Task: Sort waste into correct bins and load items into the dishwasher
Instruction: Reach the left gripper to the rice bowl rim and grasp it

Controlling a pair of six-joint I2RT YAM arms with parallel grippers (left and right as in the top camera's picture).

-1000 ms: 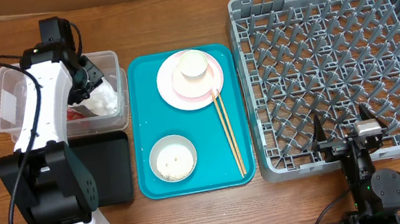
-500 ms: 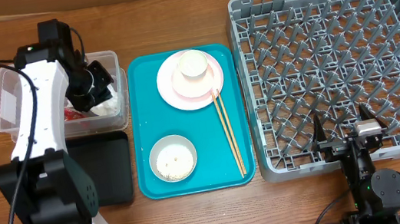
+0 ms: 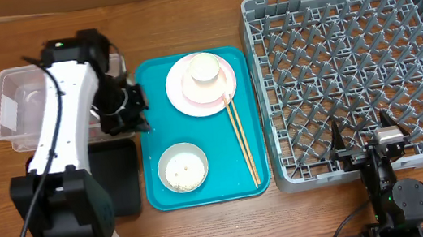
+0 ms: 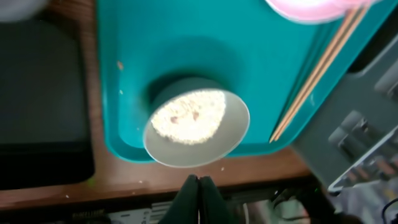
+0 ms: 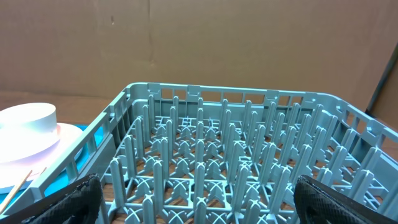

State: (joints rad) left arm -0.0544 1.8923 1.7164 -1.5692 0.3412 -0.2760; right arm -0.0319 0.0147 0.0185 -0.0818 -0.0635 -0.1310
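Note:
My left gripper is shut and empty, above the gap between the clear tub and the teal tray. In the left wrist view its jaws hang past the near edge of the pale greenish-white bowl, which holds rice. The bowl sits on the teal tray with the chopsticks, the pink plate and the cream cup. My right gripper is open and empty at the front edge of the grey dish rack. The wrapper and napkin are hidden.
The black tray lies in front of the tub, left of the teal tray, and shows in the left wrist view. The rack fills the right wrist view. The left arm stretches over the tub.
My left arm has swung right from over the tub to the teal tray's left edge. The white napkin seen in the tub is now hidden. The right arm has not moved.

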